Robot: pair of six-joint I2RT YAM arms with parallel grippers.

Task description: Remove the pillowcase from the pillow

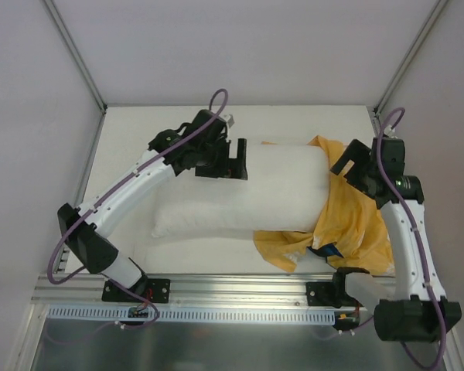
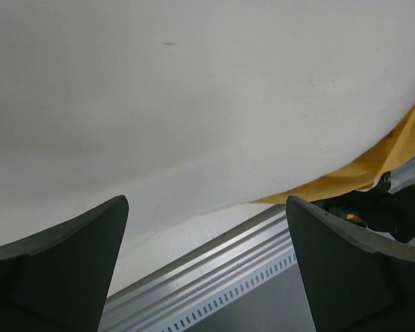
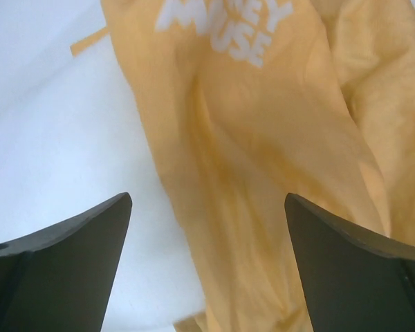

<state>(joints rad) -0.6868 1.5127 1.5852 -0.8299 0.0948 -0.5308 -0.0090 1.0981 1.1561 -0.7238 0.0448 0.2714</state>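
on the white table (image 1: 131,147), toward its middle, the pillow (image 1: 247,193) lies lengthwise left to right, most of it bare white. the pillowcase (image 1: 356,224) is bunched at the pillow's right end. part of it lies under that end, and the rest spills in crumpled folds onto the table toward the near right corner. a small blue patch (image 1: 330,251) shows in the folds at the near edge.

left gripper (image 1: 236,160): above the pillow, near the middle of its length. in the left wrist view its fingers (image 2: 69,263) stand wide apart with nothing between them. the pillow's white surface fills the view beyond, with a strip of yellow cloth at the right and the aluminium rail (image 2: 214,277) below.

right gripper (image 1: 348,166): above the yellow fabric at the pillow's right end. in the right wrist view the fingers (image 3: 353,263) are spread, nothing clamped. yellow cloth with white printed lettering (image 3: 225,28) lies beneath, white surface to its left.
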